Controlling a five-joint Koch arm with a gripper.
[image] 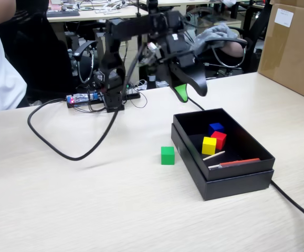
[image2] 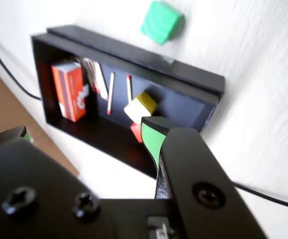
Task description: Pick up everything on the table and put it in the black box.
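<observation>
Fixed view: the table (image: pixel 62 210) spreads widest, pale wood-grain, with the arm's black cable looping across it. On it, right of centre, sits the black box (image: pixel 236 181), nested in its slightly larger lid and open upward — a low-walled target, easy to drop into from above. The gripper (image: pixel 189 90) hangs raised over the box's far left corner, above the rim, carrying nothing; its black and green-tipped fingers stand apart, which reads as a release finished or an approach being lined up.

Count of cubes: 4. 3 already lie inside the box, clustered near its middle — 1 blue cube (image: pixel 216 127), 1 red cube (image: pixel 219 139) and 1 yellow cube (image: pixel 209 145). 1 green cube (image: pixel 167 155) sits alone on the table, just beside the box's left wall, so by my judgement it is the last to fetch.

Also in the box: several thin red-headed matches (image: pixel 213 156) and 1 red-and-white matchbox (image: pixel 234 164) along the near wall.
</observation>
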